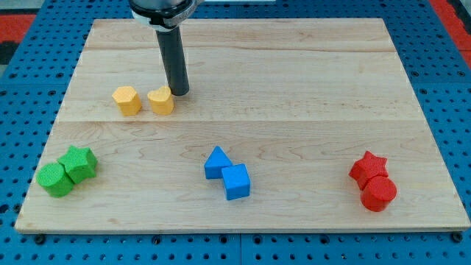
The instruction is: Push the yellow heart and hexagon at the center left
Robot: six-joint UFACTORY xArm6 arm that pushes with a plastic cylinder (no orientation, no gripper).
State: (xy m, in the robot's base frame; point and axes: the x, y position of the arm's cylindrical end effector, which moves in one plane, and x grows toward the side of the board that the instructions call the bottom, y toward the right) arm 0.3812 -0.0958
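Yellow heart [161,101] and yellow hexagon [126,100] sit side by side in the upper left part of the wooden surface [294,66], the hexagon toward the view's left, the heart toward the view's right, with a narrow gap between them. My tip [179,93] stands just at the heart's upper right edge, touching it or very nearly so; I cannot tell which. I have no jaws to open or close, only this straight dark rod, so nothing is gripped and nothing can be; every move must be a shove from the side.

Both blocks look small, rigid and light, and I judge they will slide easily on the smooth wood. That lightness cuts both ways: a push off the middle of a face will likely spin the block or let it slip off my tip. The heart's lobed side gives a poor contact, so I would press near its middle, aiming toward the view's left so the heart meets the hexagon and the two travel together. The hexagon's flat faces should take that push well.

Well apart along the view's bottom lie the green blocks [66,171], the blue blocks [228,174] and the red blocks [373,182], each pair touching.
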